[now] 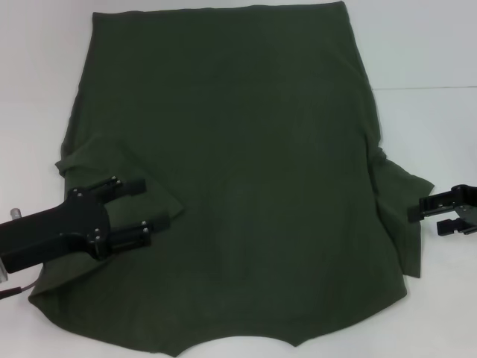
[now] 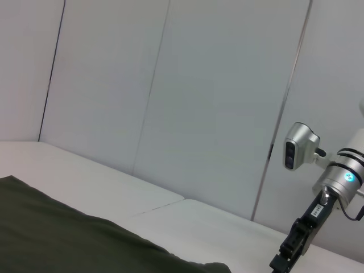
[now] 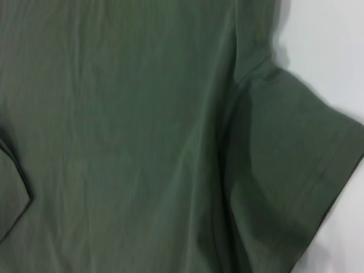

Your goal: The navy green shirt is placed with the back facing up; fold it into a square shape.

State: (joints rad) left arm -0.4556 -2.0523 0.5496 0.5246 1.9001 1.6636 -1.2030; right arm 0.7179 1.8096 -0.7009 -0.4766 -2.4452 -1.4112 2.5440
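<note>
The navy green shirt [image 1: 246, 171] lies spread flat on the white table, plain side up, collar toward me. Its left sleeve [image 1: 112, 168] is folded inward onto the body. My left gripper [image 1: 151, 209] hovers open over that folded sleeve, one finger on either side of the fold's tip. The right sleeve [image 1: 402, 209] still sticks out sideways. My right gripper [image 1: 428, 215] stands open at its hem, one fingertip over the cloth, the other over bare table. In the right wrist view the shirt [image 3: 125, 131] fills the picture, with the right sleeve [image 3: 296, 187] spread out. The left wrist view catches a strip of the shirt [image 2: 62, 233] and my right arm [image 2: 310, 219] far off.
White table [image 1: 425, 52] surrounds the shirt, with a seam line [image 1: 432, 87] running off to the right. A cable [image 1: 9, 292] hangs from my left arm near the shirt's shoulder. Grey wall panels [image 2: 199, 102] stand behind the table.
</note>
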